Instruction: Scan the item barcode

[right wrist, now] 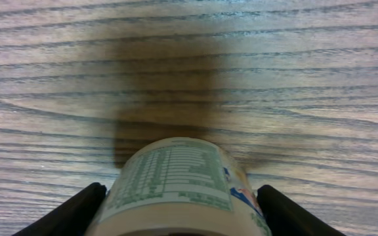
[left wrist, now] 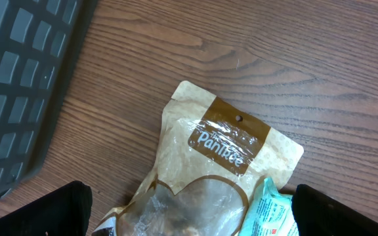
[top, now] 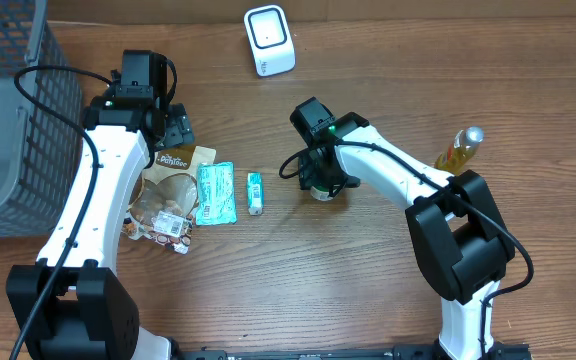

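A small white tub with a green printed label point(right wrist: 176, 180) stands upright on the wood table, its label round its side in the right wrist view. My right gripper point(right wrist: 181, 200) is opening around it, one black finger point(right wrist: 77, 206) at each side. From overhead only a bit of the tub point(top: 320, 193) shows under the right gripper point(top: 320, 182). The white barcode scanner point(top: 269, 39) stands at the back of the table, well clear of the tub. My left gripper point(top: 175, 130) hangs open over a pile of packets, its fingers point(left wrist: 58, 211) wide apart and holding nothing.
Under the left gripper point(left wrist: 192, 213) lie a brown Panitee pouch point(left wrist: 222, 147), a teal packet point(top: 214, 192) and a small snack packet point(top: 171, 228). A green stick pack point(top: 255, 192) lies alone. A grey basket point(top: 8, 120) fills the left edge. An oil bottle point(top: 460, 148) stands at right.
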You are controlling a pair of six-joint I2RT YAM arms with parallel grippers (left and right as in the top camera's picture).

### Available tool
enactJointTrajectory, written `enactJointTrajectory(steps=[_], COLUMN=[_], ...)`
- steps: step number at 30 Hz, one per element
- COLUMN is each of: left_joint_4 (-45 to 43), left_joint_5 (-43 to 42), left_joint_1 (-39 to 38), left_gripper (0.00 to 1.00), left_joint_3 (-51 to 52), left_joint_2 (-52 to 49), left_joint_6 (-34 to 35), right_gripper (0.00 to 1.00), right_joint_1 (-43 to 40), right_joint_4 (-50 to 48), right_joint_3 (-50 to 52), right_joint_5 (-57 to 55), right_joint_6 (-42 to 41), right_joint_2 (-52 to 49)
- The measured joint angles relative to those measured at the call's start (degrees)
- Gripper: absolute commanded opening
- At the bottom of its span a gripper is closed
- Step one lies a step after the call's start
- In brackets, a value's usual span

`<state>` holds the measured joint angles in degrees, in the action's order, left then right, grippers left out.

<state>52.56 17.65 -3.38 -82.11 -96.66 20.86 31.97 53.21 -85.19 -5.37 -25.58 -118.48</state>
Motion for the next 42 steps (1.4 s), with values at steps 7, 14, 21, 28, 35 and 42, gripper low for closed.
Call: enactJointTrajectory(steps=[7, 14, 21, 28, 35, 42], left_joint_4=[0.0, 0.0, 0.0, 0.0, 0.0, 0.0], left_joint_5=[0.0, 0.0, 0.0, 0.0, 0.0, 0.0], left_joint_1=[0.0, 0.0, 0.0, 0.0, 0.0, 0.0], left_gripper=[1.00, 1.00, 1.00, 0.99, 1.00, 1.00], left_joint_3=[0.0, 0.0, 0.0, 0.0, 0.0, 0.0], left_joint_2=[0.0, 0.0, 0.0, 0.0, 0.0, 0.0], left_joint_6=[0.0, 0.0, 0.0, 0.0, 0.0, 0.0], right_gripper=[0.77, 0.78, 0.79, 1.00, 1.00, 0.86], right_joint_1=[-0.3, -0.4, -0.4, -0.5, -0.5, -0.9], right_joint_4=[0.2, 0.3, 0.5, 1.2, -1.0, -1.6], right_joint_3=[0.0, 0.0, 0.0, 0.0, 0.0, -0.1], right_joint_5=[0.0, 0.0, 0.0, 0.0, 0.0, 0.0], right_joint_6=[0.3, 0.3, 0.3, 0.1, 0.3, 0.5], right_joint_2=[0.0, -0.1, -0.1, -0.1, -0.1, -0.1])
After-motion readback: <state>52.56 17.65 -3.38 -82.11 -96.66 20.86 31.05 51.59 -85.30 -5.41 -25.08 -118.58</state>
